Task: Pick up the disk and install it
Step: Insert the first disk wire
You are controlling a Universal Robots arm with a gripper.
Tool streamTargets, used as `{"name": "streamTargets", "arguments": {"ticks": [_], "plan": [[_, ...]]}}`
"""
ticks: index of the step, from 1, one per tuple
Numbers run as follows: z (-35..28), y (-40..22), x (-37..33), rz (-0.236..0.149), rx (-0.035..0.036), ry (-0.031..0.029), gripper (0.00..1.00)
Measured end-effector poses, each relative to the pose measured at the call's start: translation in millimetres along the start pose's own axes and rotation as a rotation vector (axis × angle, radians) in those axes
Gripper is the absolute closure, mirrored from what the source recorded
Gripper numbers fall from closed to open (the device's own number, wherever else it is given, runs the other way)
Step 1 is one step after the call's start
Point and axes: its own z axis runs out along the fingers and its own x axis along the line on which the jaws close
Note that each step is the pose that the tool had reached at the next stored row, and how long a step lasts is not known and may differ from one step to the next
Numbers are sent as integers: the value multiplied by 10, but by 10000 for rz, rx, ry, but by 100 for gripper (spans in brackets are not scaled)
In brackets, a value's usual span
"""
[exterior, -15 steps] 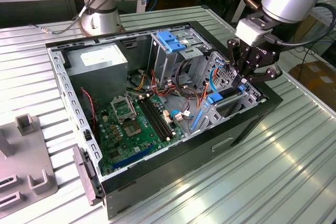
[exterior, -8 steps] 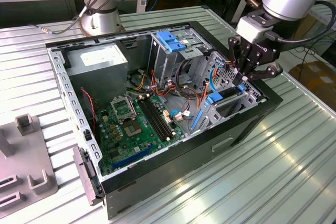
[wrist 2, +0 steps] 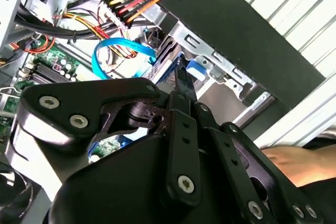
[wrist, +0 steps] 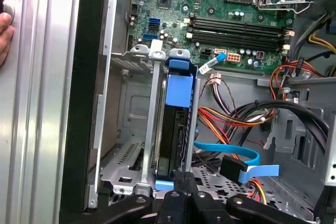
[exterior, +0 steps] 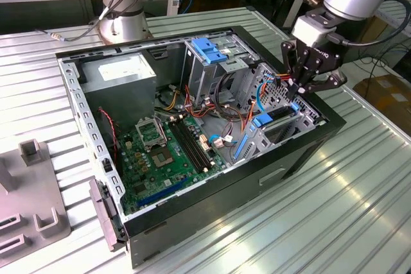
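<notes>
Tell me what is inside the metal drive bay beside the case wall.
The disk, in its blue carrier, stands on edge between the rails of the drive bay, with the gripper at its end. Its flat faces and connectors are covered.

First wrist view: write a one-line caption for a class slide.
The disk stands edge-on in the drive cage, the gripper at its near end, the motherboard beyond.

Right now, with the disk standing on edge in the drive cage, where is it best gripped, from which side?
Take the disk by its exposed upper edge, pinching across its thin width at the blue carrier rail. Come down through the open side of the computer case: the drive cage walls cover both broad faces, so only that edge is free. The gripper sits at that edge.
</notes>
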Motion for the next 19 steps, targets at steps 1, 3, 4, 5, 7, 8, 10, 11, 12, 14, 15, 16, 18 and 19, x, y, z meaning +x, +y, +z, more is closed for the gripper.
{"name": "streamTargets", "arguments": {"ticks": [1,3,4,5,7,8,10,11,12,14,15,16,18,19], "plan": [[1,-2,0,-158,2,-6,90],[1,-4,1,-526,9,-17,90],[2,-11,2,-767,13,-23,90],[3,-29,1,-814,14,-26,90],[3,-70,-21,-845,14,-25,90],[-5,-84,-35,-846,11,-18,90],[-44,-108,-46,-861,-18,-11,90],[-66,-121,-53,-876,-40,4,90],[-76,-132,-59,-895,-54,22,90],[-87,-161,-73,-969,-69,61,90],[-86,-174,-78,-1018,-69,61,90],[-86,-186,-79,-1055,-69,61,90],[-85,-217,-79,-1207,-66,57,90],[-85,-221,-79,-1347,-62,53,90]]}}
